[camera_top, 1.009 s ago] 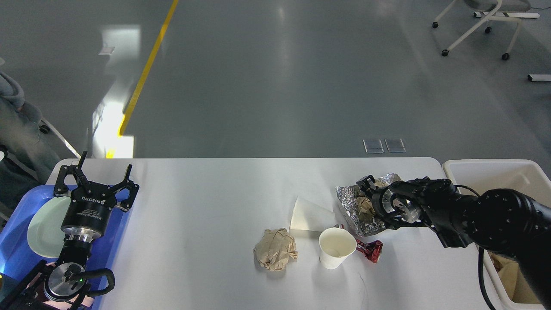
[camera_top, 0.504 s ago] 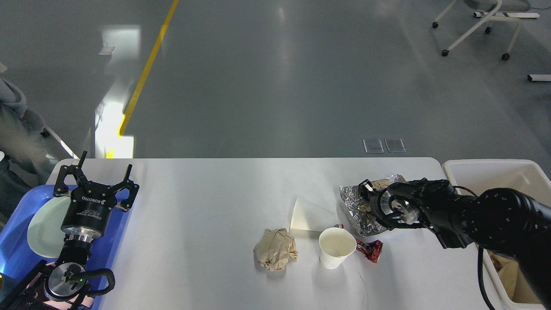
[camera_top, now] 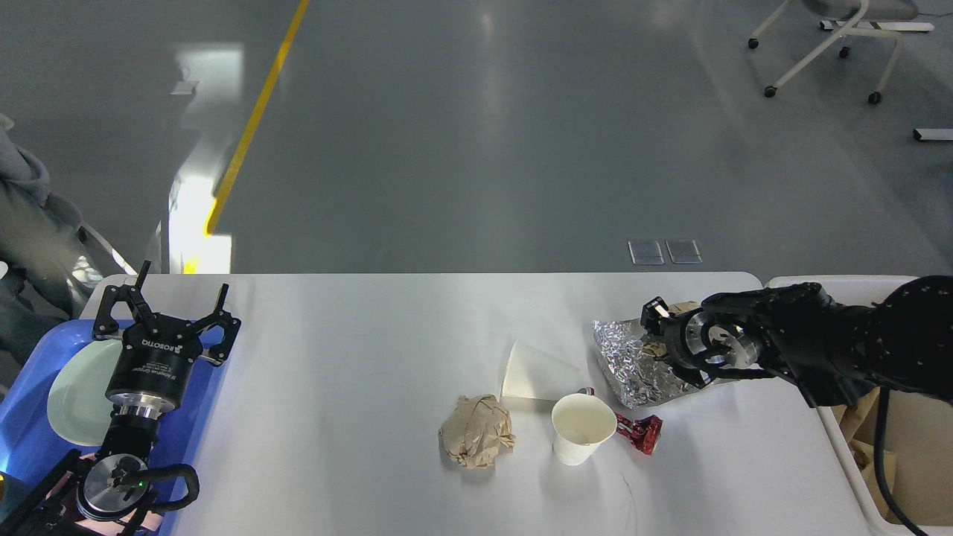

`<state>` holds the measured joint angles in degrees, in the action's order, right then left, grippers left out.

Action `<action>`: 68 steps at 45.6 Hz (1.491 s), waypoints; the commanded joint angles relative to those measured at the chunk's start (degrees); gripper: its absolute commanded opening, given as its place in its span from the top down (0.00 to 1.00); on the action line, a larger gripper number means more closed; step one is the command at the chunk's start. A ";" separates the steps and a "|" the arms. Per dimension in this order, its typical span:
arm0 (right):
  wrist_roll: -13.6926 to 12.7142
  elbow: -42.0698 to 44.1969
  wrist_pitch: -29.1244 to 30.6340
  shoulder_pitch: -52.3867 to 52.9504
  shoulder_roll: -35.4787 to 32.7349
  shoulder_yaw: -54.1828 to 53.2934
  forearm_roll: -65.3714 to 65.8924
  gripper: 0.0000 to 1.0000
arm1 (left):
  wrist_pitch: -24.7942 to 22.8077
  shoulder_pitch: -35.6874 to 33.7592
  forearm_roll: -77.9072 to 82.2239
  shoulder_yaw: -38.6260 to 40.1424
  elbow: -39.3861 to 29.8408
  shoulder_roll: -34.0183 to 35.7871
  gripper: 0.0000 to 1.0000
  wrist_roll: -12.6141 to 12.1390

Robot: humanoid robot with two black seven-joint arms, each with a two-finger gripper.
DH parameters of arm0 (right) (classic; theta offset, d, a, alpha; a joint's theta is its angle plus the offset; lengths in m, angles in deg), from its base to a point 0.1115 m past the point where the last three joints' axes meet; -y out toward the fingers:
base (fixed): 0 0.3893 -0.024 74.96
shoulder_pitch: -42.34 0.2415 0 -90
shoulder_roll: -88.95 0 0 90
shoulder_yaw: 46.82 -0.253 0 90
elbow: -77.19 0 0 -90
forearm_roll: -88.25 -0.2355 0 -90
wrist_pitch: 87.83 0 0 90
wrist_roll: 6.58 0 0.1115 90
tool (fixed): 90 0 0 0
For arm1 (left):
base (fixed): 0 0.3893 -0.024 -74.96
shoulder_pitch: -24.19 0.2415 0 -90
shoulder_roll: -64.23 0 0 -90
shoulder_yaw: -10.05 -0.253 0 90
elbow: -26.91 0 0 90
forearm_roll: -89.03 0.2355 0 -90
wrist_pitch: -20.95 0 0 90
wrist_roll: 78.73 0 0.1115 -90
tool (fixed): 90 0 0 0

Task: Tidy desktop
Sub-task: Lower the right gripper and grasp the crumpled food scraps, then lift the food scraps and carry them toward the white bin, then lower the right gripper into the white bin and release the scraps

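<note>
The white desktop (camera_top: 357, 372) fills the lower half of the view. On it lie a crumpled foil sheet (camera_top: 633, 365), a brown paper ball (camera_top: 476, 432), an upright white paper cup (camera_top: 581, 428), a second white cup on its side (camera_top: 536, 368) and a red wrapper (camera_top: 640, 433). My right gripper (camera_top: 659, 335) is at the foil's far right edge, seen end-on and dark. Scraps of brown paper (camera_top: 655, 348) show at its fingers. My left gripper (camera_top: 179, 294) is open and empty above the far edge of the blue tray (camera_top: 30, 432).
A cream bin (camera_top: 904, 461) with brown paper inside stands off the table's right end, partly under my right arm. A pale green plate (camera_top: 74, 394) lies in the blue tray. A person stands at the far left edge.
My right arm has risen a little and moved slightly right. The foil has shifted slightly right with it, and the brown paper on it is now mostly hidden. The left arm has not moved.
</note>
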<state>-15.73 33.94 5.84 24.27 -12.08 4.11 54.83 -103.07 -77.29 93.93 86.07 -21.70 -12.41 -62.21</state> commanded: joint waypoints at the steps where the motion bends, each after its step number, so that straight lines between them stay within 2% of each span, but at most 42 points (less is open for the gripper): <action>1: -0.16 -4.82 0.37 4.27 -3.29 1.27 0.90 1.00 | 0.01 -0.03 0.03 0.00 0.00 0.09 0.03 -0.08; 8: -0.08 -16.41 2.56 15.24 -7.60 6.63 7.92 1.00 | 0.09 0.05 0.03 0.00 0.00 0.00 0.03 -0.08; 21: 0.36 -33.91 17.94 42.49 -10.41 20.17 18.73 1.00 | 0.01 -0.03 0.02 0.00 0.00 0.01 0.03 -0.08; 30: 0.54 -45.34 28.05 57.88 -10.85 22.02 31.30 1.00 | 0.01 0.05 0.03 0.00 0.00 0.00 0.03 -0.08; 40: 0.10 -56.50 31.05 68.52 -11.38 22.02 37.45 1.00 | 0.10 -0.03 0.03 0.00 0.00 0.01 0.03 -0.08; 57: -0.08 -55.81 31.75 68.44 -14.10 24.30 38.43 1.00 | 0.09 -0.03 0.03 0.00 0.00 0.00 0.03 -0.08; 62: -0.08 -53.44 31.22 65.37 -17.79 26.50 39.04 1.00 | 0.01 -0.03 0.03 0.00 0.00 0.01 0.03 -0.08; 68: -0.08 -46.50 28.77 58.18 -24.90 29.14 42.11 1.00 | 0.01 0.05 0.03 0.00 0.00 0.00 0.03 0.01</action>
<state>-15.81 -17.68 36.50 88.19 -31.52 31.46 94.42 -103.01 -77.31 93.96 86.07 -21.70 -12.39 -62.29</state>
